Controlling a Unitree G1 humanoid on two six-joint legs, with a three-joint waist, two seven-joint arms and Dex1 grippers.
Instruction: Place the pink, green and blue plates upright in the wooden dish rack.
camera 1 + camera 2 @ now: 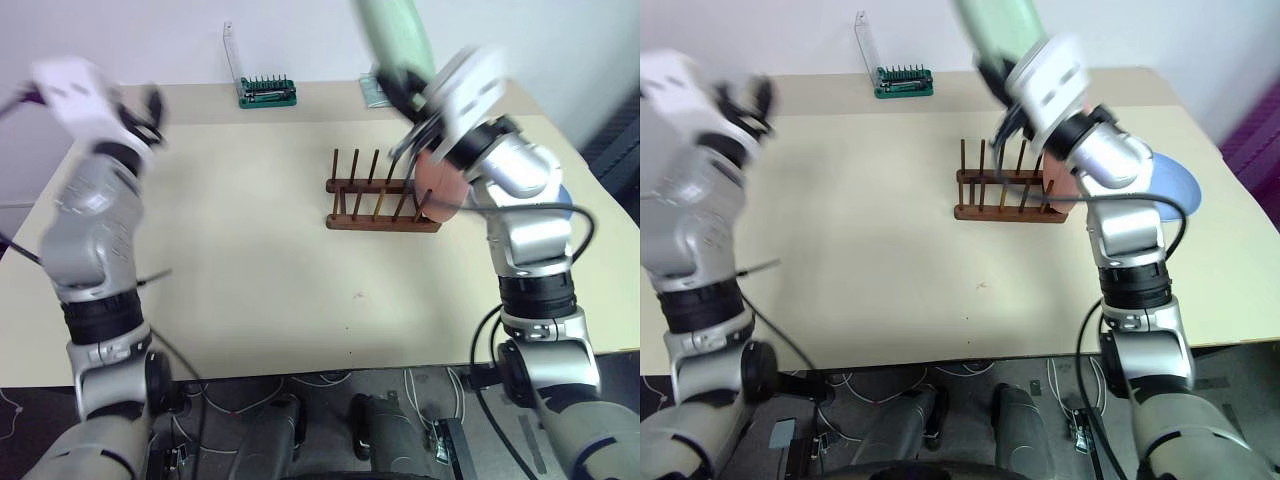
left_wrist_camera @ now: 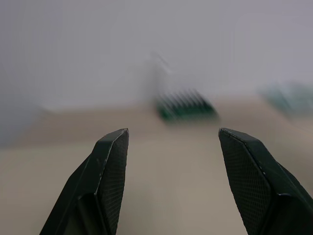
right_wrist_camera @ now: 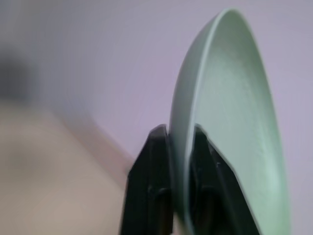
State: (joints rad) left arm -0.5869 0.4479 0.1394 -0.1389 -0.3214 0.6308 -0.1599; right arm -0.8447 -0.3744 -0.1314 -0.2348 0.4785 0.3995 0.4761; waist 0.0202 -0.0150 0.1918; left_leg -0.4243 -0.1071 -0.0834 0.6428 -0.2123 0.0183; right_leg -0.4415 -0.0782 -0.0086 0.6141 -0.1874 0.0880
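Pale green plate (image 3: 230, 132), pinched by my right tool (image 3: 177, 147), hangs above the dark wooden peg rack (image 1: 383, 195); left tool (image 2: 171, 161) wide, farther off.

We see even, soft, bright light with faint shadows on the surface (image 1: 260, 260). Motion blur smears both raised forearms and the green plate (image 1: 1000, 28); backgrounds behind the wrist views' fingers (image 2: 110, 166) are out of focus.

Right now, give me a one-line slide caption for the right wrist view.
Right hand shut on the rim of the green plate, held on edge.
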